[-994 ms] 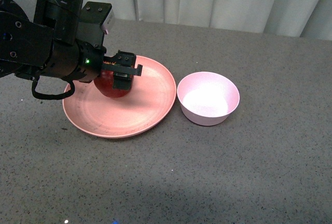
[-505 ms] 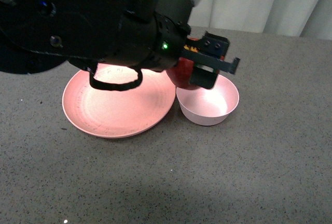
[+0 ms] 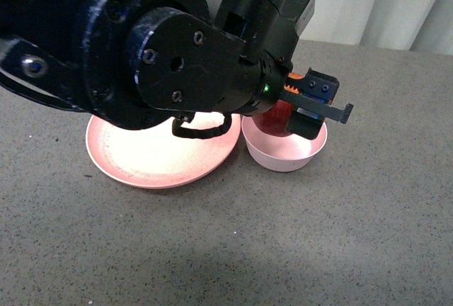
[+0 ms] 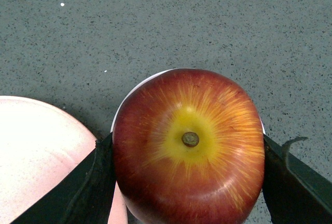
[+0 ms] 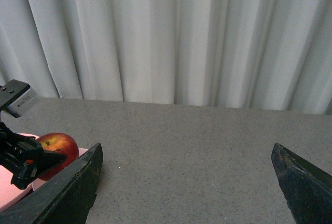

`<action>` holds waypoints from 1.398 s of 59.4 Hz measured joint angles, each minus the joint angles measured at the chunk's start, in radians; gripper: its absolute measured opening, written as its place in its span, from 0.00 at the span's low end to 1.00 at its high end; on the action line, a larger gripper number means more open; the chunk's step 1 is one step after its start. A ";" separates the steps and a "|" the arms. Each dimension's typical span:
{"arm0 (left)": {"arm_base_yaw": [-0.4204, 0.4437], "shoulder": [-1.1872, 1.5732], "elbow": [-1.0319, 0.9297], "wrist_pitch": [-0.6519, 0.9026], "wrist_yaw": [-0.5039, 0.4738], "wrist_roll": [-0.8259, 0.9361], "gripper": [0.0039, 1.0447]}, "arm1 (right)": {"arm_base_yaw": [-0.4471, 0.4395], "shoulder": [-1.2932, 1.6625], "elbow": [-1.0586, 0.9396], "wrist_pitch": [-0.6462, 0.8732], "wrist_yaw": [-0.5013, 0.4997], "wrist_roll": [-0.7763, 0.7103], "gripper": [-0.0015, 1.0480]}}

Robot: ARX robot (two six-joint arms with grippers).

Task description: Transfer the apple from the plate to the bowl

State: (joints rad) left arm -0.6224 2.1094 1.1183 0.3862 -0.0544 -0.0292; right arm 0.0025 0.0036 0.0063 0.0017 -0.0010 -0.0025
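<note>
In the front view the left gripper (image 3: 303, 111) pinches the round, glossy dark red apple (image 3: 272, 117) from two sides and holds it over the small, deep, pale pink bowl (image 3: 283, 159), on the side nearer the wide, shallow, matte salmon-pink plate (image 3: 141, 168). Whether the fruit touches the bowl cannot be told. Let go this far off centre, it could strike the rim, tip the light bowl or roll off across the speckled grey tabletop (image 3: 318, 242). In the left wrist view the apple nearly covers the bowl's mouth and only a thin pale arc of rim shows past it, so there is little room for error. The flat black fingers (image 4: 91, 187) press its flanks, and skin this smooth and waxy, streaked yellow round the short brown stem, might slide between them. In the right wrist view the right gripper (image 5: 187, 154) hangs with its jaws spread wide and nothing between them, well apart from the bowl, before a pleated white curtain (image 5: 171, 37).
</note>
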 joint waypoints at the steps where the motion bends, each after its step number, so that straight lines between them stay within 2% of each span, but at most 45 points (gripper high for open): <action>1: 0.000 0.003 0.002 0.000 -0.001 -0.002 0.66 | 0.000 0.000 0.000 0.000 0.000 0.000 0.91; 26: -0.014 0.077 0.049 0.005 0.002 -0.010 0.66 | 0.000 0.000 0.000 0.000 0.000 0.000 0.91; 37: -0.011 0.074 0.040 0.012 0.006 -0.011 0.93 | 0.000 0.000 0.000 0.000 0.000 0.000 0.91; 39: -0.011 0.070 0.035 0.017 0.007 -0.010 0.95 | 0.000 0.000 0.000 0.000 0.000 0.000 0.91; 57: 0.010 -0.043 -0.085 0.124 0.004 -0.046 0.94 | 0.000 0.000 0.000 0.000 0.000 0.000 0.91; 69: 0.040 -0.201 -0.232 0.216 -0.061 -0.078 0.94 | 0.000 0.000 0.000 0.000 0.000 0.000 0.91; 70: 0.039 -0.203 -0.242 0.232 -0.080 -0.075 0.93 | 0.000 0.000 0.000 0.000 0.000 0.000 0.91; 75: 0.050 -0.211 -0.370 0.557 -0.348 -0.024 0.80 | 0.000 0.000 0.000 0.000 0.000 0.000 0.91; 77: 0.063 -0.224 -0.430 0.659 -0.403 -0.016 0.75 | 0.000 0.000 0.000 0.000 -0.003 0.000 0.91; 83: 0.127 -0.309 -0.585 0.845 -0.418 0.003 0.59 | 0.000 0.000 0.000 0.000 0.000 0.000 0.91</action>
State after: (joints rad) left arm -0.4953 1.8004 0.5335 1.2316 -0.4721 -0.0265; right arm 0.0025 0.0036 0.0063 0.0017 -0.0013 -0.0025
